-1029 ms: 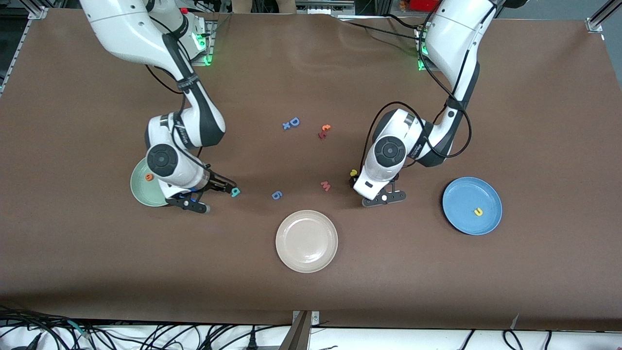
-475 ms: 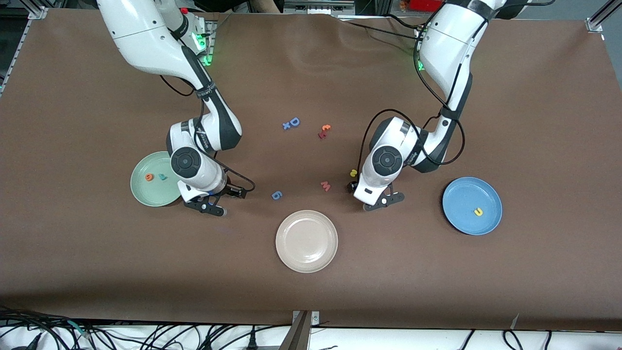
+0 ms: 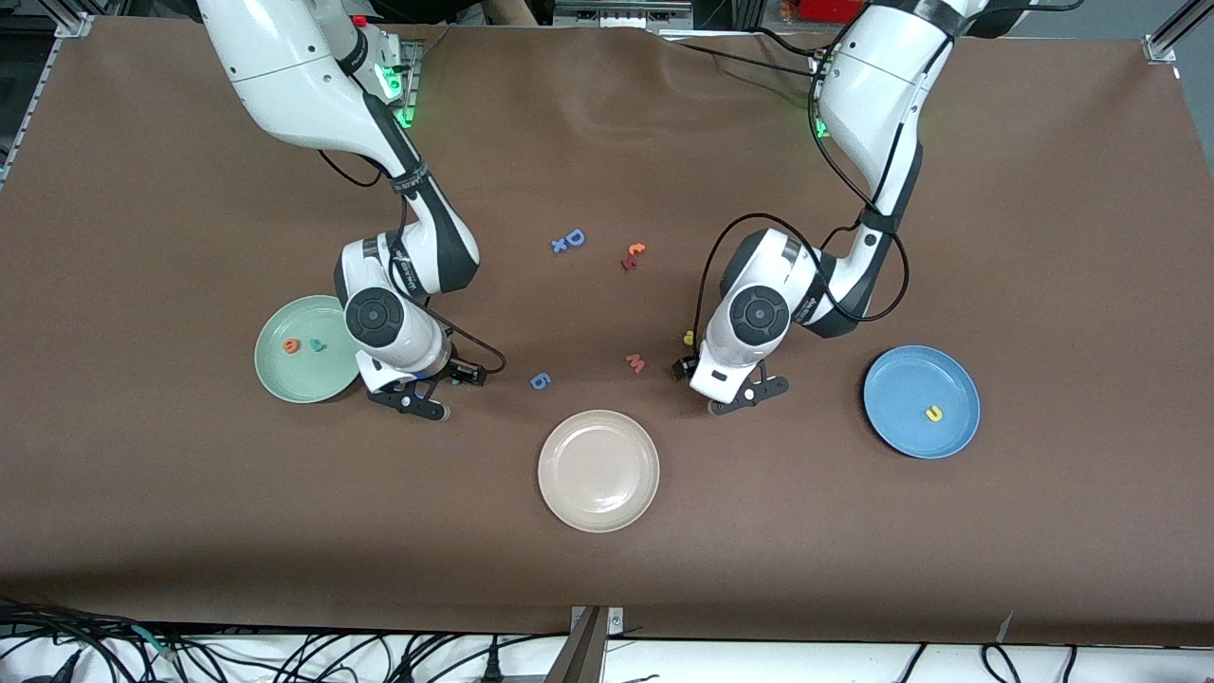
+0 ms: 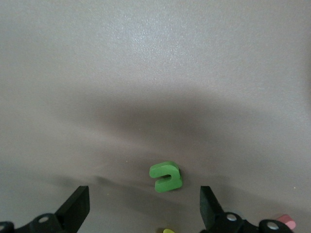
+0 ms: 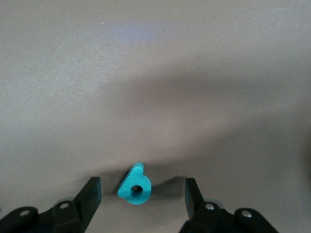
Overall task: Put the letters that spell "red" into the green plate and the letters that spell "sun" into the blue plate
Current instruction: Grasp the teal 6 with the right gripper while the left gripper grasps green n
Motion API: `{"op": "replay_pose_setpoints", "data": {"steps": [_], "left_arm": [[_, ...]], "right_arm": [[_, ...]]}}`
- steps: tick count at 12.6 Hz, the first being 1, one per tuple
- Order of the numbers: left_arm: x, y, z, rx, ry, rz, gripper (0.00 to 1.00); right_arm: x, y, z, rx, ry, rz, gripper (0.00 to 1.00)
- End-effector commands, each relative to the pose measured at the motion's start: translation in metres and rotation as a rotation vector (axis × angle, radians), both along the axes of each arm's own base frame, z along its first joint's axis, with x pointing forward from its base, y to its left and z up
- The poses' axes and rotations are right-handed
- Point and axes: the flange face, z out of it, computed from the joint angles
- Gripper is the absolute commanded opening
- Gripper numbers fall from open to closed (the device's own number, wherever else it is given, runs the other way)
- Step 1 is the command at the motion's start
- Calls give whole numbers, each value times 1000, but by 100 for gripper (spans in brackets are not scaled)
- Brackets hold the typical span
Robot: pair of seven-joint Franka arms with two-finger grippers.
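Teal d [image 5: 135, 185] lies flat on the brown counter [image 3: 854, 569] between the parted fingers of the right end effector [image 3: 453, 382], just beside the green plate [image 3: 285, 379] holding the orange e [image 3: 291, 346] and teal r [image 3: 317, 345]. A good pinch needs the fingers low and centred on it. Over the green s [image 4: 166, 176], the left end effector [image 3: 685, 370] hangs spread wide, near a yellow letter [image 3: 689, 337]; the blue plate [image 3: 901, 379] toward that arm's end holds another. The counter cloth is smooth, roomy and matte.
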Motion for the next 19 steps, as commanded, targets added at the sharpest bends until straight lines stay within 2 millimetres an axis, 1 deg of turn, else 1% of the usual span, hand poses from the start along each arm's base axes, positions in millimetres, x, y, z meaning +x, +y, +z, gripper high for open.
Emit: {"op": "replay_pose_setpoints", "data": {"steps": [1,3,4,5,6,8,10,11,14,15,16,18,19], "left_arm": [[8,-7,-2,-23,-15,20,100],[4,-14,-4,-23,-18,14,99],[4,-14,-4,-22,-18,15,98],[4,-14,-4,-21,-19,14,95],[4,-14,-4,-21,-19,14,91],[3,-15,-4,-20,-20,8,80],[3,-15,-5,-19,-18,7,73],[3,-15,-5,-18,-19,4,68],[4,-14,-6,-18,-20,1,67],[5,-14,-6,-19,-21,-1,66],[5,-14,-9,-22,-30,1,63],[6,-14,-10,-25,-37,0,59],[6,-15,-10,-25,-39,-1,54]], "right_arm": [[5,3,-6,1,-10,-9,72],[4,3,-7,0,-10,-9,65],[4,3,-7,0,-10,-11,61],[4,3,-7,0,-9,-9,56],[4,3,-7,0,-8,-9,49],[4,3,-7,-1,-7,-9,32],[4,2,-7,-1,-7,-12,22],[4,2,-8,-1,-6,-11,17],[4,0,-8,-4,-2,-14,15],[6,-1,-4,-4,-6,-7,15],[6,-4,1,-9,-1,1,15],[12,-25,28,-33,35,22,15],[15,-38,39,-42,49,39,15]]}}
